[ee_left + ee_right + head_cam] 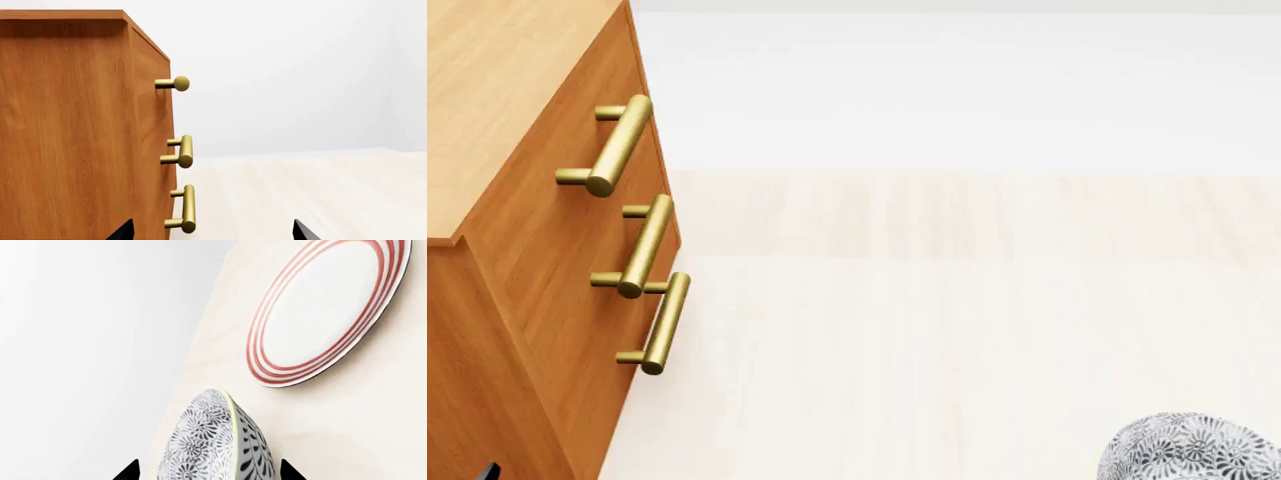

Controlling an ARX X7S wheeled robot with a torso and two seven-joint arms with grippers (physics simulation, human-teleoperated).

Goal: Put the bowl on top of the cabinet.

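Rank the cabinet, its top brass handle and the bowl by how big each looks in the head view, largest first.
1. cabinet, largest by far, though cut off by the frame.
2. top brass handle and bowl: unsure. Only part of the bowl shows at the frame's bottom edge, so the two cannot be fairly ranked.

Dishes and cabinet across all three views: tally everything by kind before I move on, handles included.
Floral bowl: 1
Red-ringed plate: 1
Wooden cabinet: 1
Brass bar handles: 3
Total: 6
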